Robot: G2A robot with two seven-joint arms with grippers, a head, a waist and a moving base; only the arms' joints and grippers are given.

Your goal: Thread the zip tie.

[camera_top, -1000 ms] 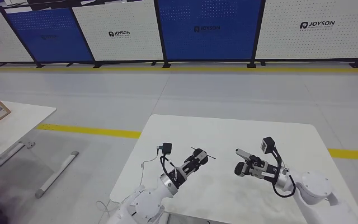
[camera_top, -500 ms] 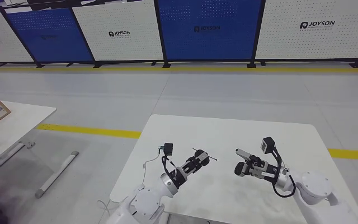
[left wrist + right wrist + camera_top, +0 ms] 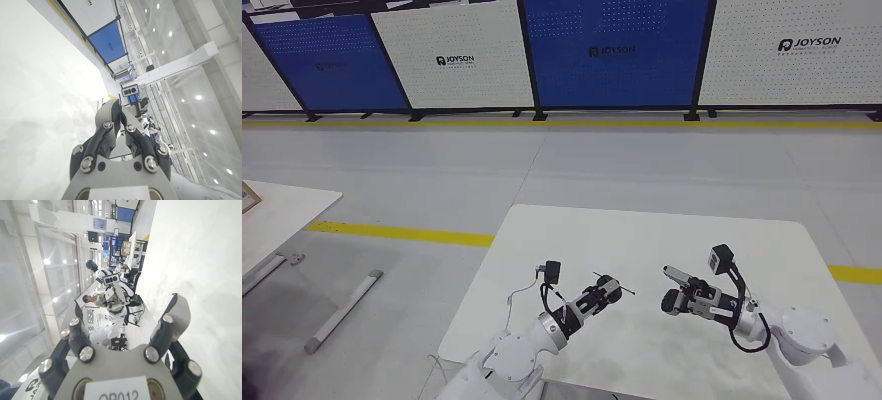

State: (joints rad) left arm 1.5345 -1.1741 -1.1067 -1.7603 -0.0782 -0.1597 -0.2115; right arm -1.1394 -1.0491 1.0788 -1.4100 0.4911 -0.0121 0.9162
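Table (image 3: 642, 230) mid, well off edges: zip tie (image 3: 627, 290) in L jaws.

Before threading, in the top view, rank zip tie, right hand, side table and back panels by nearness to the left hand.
1. zip tie, gripped in the left hand.
2. right hand, facing it, open.
3. side table, across the floor.
4. back panels, farthest, along the wall.

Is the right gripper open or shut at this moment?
Open. The right gripper has its fingers spread wide apart in its wrist view, with nothing held between them.
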